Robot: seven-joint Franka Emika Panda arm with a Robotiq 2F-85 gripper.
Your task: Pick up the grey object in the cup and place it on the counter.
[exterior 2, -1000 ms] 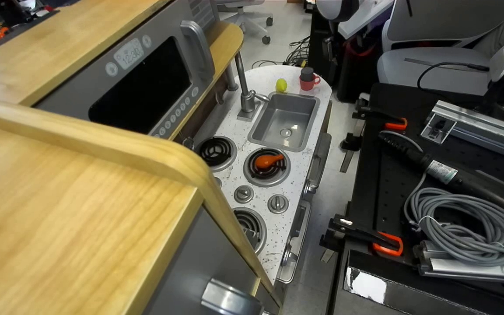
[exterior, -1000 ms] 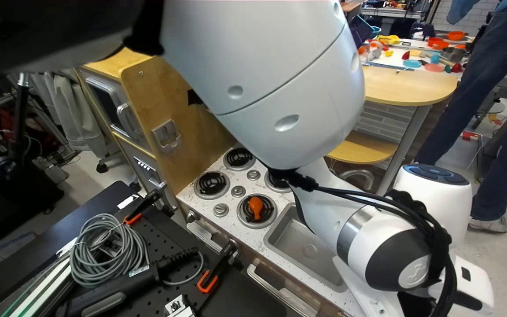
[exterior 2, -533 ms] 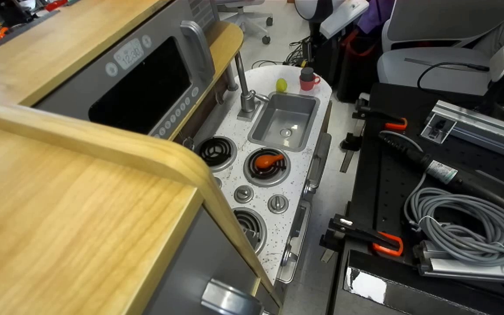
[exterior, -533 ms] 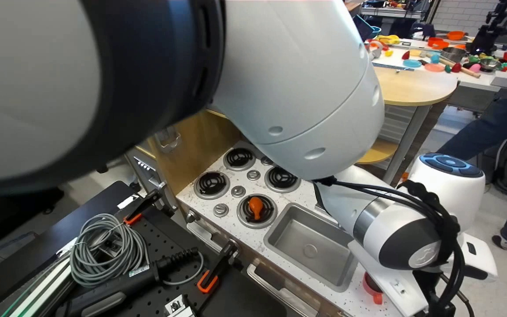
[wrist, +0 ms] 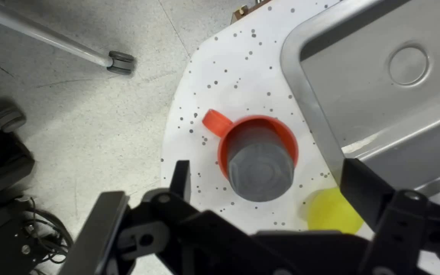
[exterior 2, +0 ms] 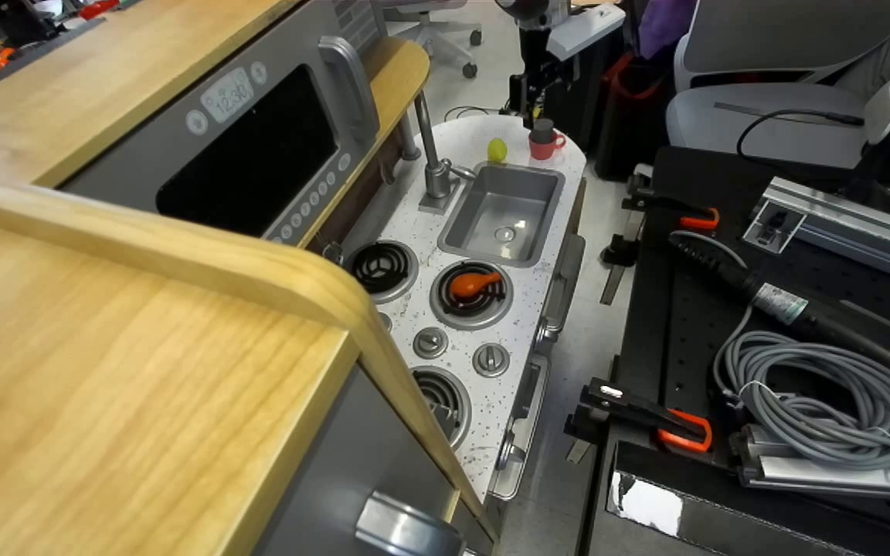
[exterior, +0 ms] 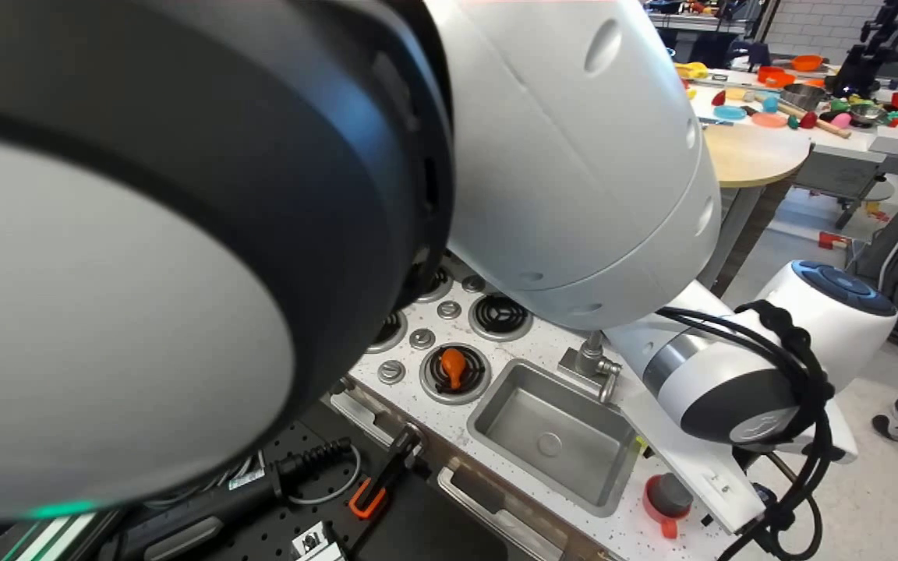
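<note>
Grey cylindrical object (wrist: 261, 172) is standing in a round red cup (wrist: 284, 131) on a white speckled counter (wrist: 227, 95), ahead of the black pincer (wrist: 267, 166). The pincer is gaping.

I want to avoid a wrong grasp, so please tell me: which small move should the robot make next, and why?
Probably lower the open fingers slowly around the grey object: in the wrist view it shows between them, sticking up out of the red cup. Slow seems wise, because the yellow object is partly hidden by one finger.
</note>
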